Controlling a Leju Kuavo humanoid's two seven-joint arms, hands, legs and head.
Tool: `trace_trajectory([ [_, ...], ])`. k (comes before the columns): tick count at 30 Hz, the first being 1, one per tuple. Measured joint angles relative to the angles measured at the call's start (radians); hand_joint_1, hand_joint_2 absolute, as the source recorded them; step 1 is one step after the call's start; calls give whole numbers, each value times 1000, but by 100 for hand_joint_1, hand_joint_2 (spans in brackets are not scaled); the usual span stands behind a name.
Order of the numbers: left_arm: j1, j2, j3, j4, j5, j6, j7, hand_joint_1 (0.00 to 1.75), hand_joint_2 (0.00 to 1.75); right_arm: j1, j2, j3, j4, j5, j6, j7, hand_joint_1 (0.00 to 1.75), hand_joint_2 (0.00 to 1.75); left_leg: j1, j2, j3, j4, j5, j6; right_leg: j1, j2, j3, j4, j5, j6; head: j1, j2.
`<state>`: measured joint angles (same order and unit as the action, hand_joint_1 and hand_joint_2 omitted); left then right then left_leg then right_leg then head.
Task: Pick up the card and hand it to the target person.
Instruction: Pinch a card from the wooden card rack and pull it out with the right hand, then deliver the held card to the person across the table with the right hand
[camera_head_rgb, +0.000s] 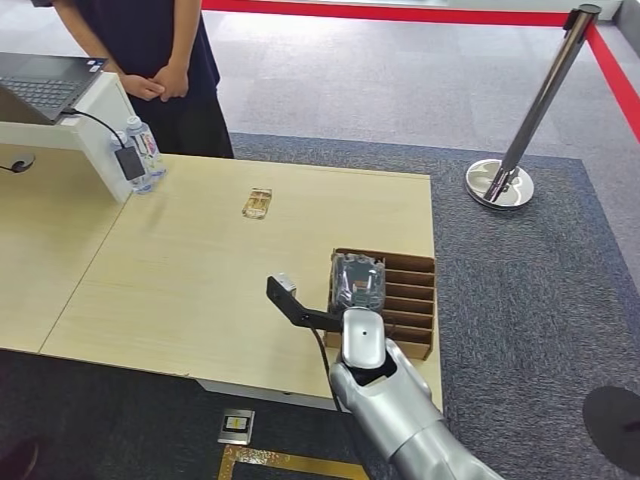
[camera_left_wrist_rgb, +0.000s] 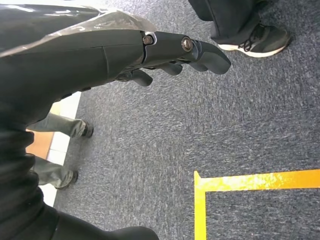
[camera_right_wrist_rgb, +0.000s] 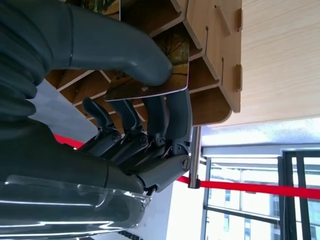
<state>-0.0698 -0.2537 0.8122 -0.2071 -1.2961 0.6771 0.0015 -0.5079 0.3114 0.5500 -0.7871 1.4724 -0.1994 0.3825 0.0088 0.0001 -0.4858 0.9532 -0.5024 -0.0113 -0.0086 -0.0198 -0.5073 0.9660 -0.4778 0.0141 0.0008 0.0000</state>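
Observation:
The card (camera_right_wrist_rgb: 178, 56), glossy with a dark picture, is pinched between the thumb (camera_right_wrist_rgb: 113, 50) and fingers (camera_right_wrist_rgb: 174, 117) of my right hand (camera_right_wrist_rgb: 151, 125). It sits at the slots of the wooden card rack (camera_right_wrist_rgb: 213, 45). In the head view my right hand (camera_head_rgb: 358, 282) hangs over the rack (camera_head_rgb: 413, 292) near the table's right front corner. The person (camera_head_rgb: 151, 50) stands beyond the table's far left side with hands clasped. My left hand (camera_left_wrist_rgb: 170, 55) hangs beside my body over the carpet, its fingers loose and holding nothing.
A second card (camera_head_rgb: 257, 203) lies mid-table toward the far side. Water bottles (camera_head_rgb: 143, 150) and a laptop (camera_head_rgb: 38, 85) stand at the far left. A stanchion (camera_head_rgb: 521, 150) with red rope is at the right. A metal socket plate lies on the floor.

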Motion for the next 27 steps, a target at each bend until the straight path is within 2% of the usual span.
trace_trajectory([
  [6, 0, 0, 0, 0, -1, 0, 0, 0, 175, 18, -2, 0, -84, -11, 20, -32, 151, 175, 0, 0, -1, 0, 0, 0, 0, 0, -1, 0, 0, 0, 0, 0],
  [18, 0, 0, 0, 0, -3, 0, -2, 0, 175, 39, -34, 5, -357, -114, 63, -124, 151, 175, 0, 0, -1, 0, 0, 0, 0, 0, -2, 0, 0, 0, 0, 0],
  [23, 0, 0, 0, 0, -4, 0, -2, 0, 175, 39, -44, 12, -434, -218, 87, -178, 148, 175, 0, 0, -2, 0, 0, 0, 0, 0, -2, 0, 0, 0, 0, 0],
  [27, 0, 0, 0, 0, -7, 0, -4, 0, 175, 10, -41, 13, -433, -341, 107, -229, 146, 175, 0, 0, -2, 0, 0, 0, 0, 0, -2, 0, 0, 0, 0, 0],
])
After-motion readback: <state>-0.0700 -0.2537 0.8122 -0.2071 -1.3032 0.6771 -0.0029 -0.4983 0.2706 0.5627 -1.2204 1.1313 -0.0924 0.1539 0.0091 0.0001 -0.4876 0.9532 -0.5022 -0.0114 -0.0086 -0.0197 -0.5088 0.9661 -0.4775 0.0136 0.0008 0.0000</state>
